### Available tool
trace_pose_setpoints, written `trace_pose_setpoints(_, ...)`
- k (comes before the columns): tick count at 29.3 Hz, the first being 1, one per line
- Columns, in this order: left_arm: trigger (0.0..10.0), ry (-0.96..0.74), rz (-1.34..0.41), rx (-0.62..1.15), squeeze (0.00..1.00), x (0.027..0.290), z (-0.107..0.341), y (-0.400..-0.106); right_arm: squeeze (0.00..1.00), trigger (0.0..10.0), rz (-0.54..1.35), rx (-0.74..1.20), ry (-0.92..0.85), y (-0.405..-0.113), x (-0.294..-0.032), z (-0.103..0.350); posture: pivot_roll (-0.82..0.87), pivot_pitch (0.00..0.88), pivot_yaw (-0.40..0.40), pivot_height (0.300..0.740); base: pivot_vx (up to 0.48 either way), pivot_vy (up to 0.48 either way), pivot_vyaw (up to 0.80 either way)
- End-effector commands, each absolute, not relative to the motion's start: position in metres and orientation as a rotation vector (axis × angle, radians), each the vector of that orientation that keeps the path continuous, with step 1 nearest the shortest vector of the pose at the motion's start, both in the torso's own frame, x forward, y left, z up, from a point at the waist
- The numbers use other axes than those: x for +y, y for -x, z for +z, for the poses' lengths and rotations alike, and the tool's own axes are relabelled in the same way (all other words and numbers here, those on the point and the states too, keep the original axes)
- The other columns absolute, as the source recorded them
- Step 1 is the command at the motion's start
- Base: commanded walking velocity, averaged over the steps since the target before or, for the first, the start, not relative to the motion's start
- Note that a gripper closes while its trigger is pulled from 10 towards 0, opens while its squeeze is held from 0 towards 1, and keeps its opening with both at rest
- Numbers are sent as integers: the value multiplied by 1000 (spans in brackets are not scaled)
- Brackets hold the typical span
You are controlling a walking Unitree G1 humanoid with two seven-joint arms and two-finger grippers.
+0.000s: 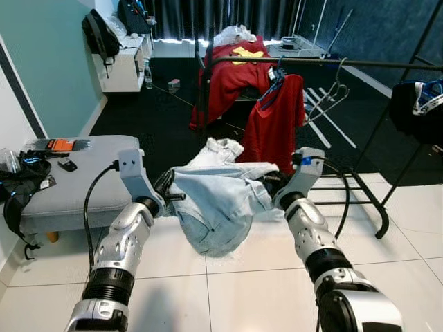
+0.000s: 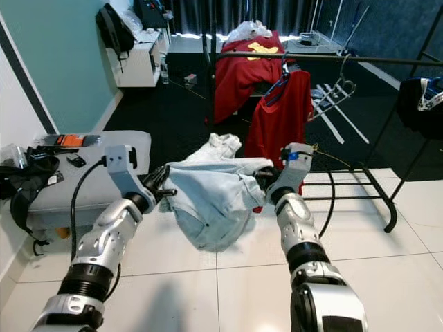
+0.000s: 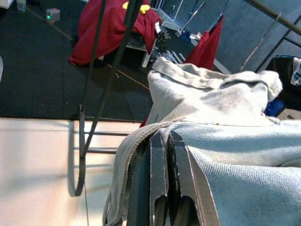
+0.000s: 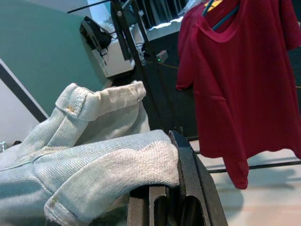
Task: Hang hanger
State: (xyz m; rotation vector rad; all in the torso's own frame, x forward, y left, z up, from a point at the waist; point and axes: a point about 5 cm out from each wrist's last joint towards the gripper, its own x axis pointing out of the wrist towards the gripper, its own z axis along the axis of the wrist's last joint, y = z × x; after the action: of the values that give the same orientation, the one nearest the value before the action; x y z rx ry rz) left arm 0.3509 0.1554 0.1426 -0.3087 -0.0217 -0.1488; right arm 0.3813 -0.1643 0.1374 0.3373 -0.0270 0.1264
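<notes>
Denim jacket [image 1: 220, 200] hangs stretched between both hands above the tiled floor [image 1: 235, 290]. Left hand [image 1: 168, 191] and right hand [image 1: 272, 184] each clamp one side of it. Behind stands the clothes rail [image 1: 325, 63] with a red shirt [image 1: 277, 121].

- The near floor [image 1: 228, 290] is pale, glossy tile with thin grout lines.
- Beyond it lies a dark carpet [image 1: 149, 121], reaching to the far wall.
- The left wall [image 1: 48, 62] is teal, edged by a dark diagonal band against white.
- A grey padded ottoman [image 1: 86, 183] stands at the left, carrying small dark items and an orange-labelled one.
- A white cabinet [image 1: 124, 66] sits far left with a black bag [image 1: 100, 34] beside it.
- Dark curtains [image 1: 208, 14] hang along the far side, with bright light at their foot.
- The right wall [image 1: 387, 31] is dark blue.
</notes>
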Motion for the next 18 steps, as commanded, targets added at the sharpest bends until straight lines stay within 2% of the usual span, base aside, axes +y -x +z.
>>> trace_pose_setpoints(1,10000,279,59,-45,0,203,133,-340,0,0,-142,-175,-399,-379,-230,164,-11,0,-35,740,0,0,0)
trace_pose_setpoints(5,10000,259,40,-40,0,201,131,-338,0,0,-113,-181,-392,-381,-227,168,-10,0,-39,740,0,0,0)
trace_pose_setpoints(6,10000,241,19,-33,1000,198,129,-336,0,0,-91,-190,-390,-382,-224,171,-8,0,-42,740,0,0,0)
trace_pose_setpoints(14,10000,226,7,-30,1000,193,127,-334,0,0,-78,-212,-400,-385,-222,179,-6,0,-42,740,0,0,0)
trace_pose_setpoints(15,10000,226,2,-33,0,193,128,-334,0,0,-63,-215,-400,-386,-221,180,-7,0,-39,740,0,0,0)
trace_pose_setpoints(18,10000,222,-5,-43,0,194,130,-335,0,0,12,-200,-378,-389,-217,185,-11,0,-38,740,0,0,0)
